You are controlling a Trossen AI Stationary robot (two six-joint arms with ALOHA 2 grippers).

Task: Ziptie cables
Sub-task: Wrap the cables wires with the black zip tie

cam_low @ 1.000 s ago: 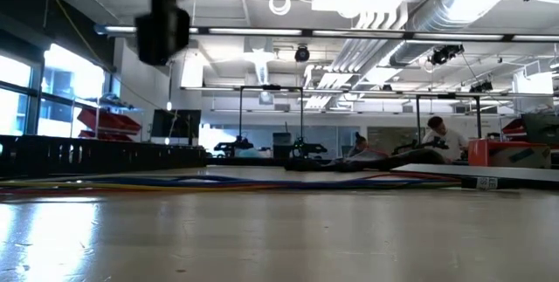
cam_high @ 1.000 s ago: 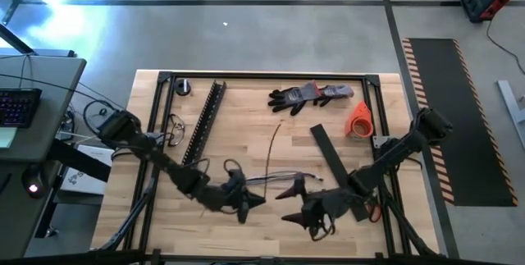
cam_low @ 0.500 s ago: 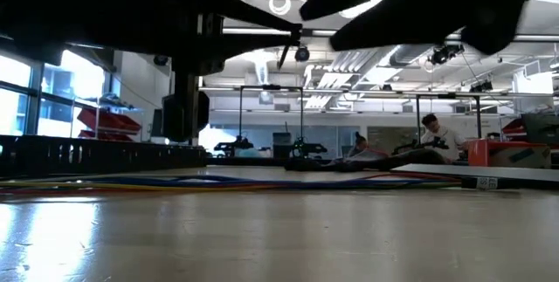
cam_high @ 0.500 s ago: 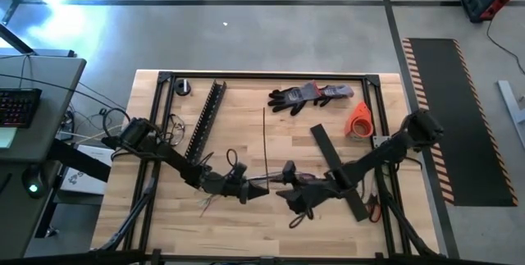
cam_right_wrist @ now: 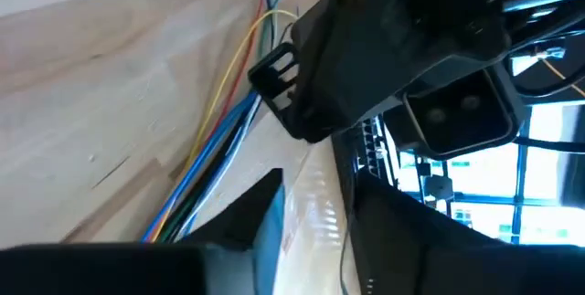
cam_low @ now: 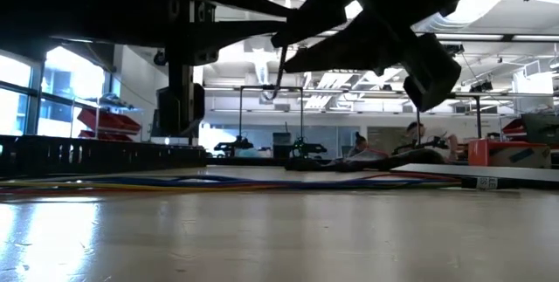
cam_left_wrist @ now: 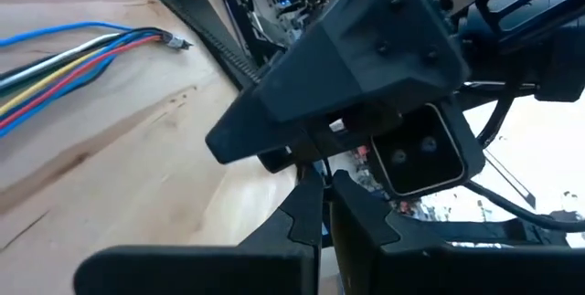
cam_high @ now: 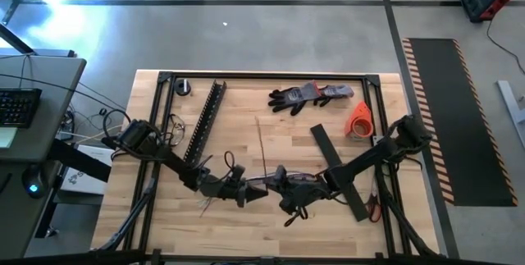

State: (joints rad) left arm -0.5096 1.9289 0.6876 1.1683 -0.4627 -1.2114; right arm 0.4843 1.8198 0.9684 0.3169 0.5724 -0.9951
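The cables are thin coloured wires lying flat on the wooden table, also visible in the right wrist view and the low view. Their fanned left ends poke out beside the left arm. My left gripper hovers level above them and is shut on a thin dark ziptie. My right gripper faces it tip to tip. Its fingers stand a little apart with nothing clearly between them. My left gripper pinches the ziptie near its near end between its two shut fingertips. The fingers lie level and come from the table's left, across the strip. The ziptie is lifted clear of the table, and its long free part reaches toward the far edge.
A black slotted bar lies at the far left and a flat black strip at the right. Grey gloves and an orange roll sit near the far edge. A black frame rims the table.
Both grippers have sunk and come together over the cables, the left moving toward the right and far side, the right toward the left. The right gripper's fingers have narrowed from wide apart. The ziptie's free end has swung toward the table's left.
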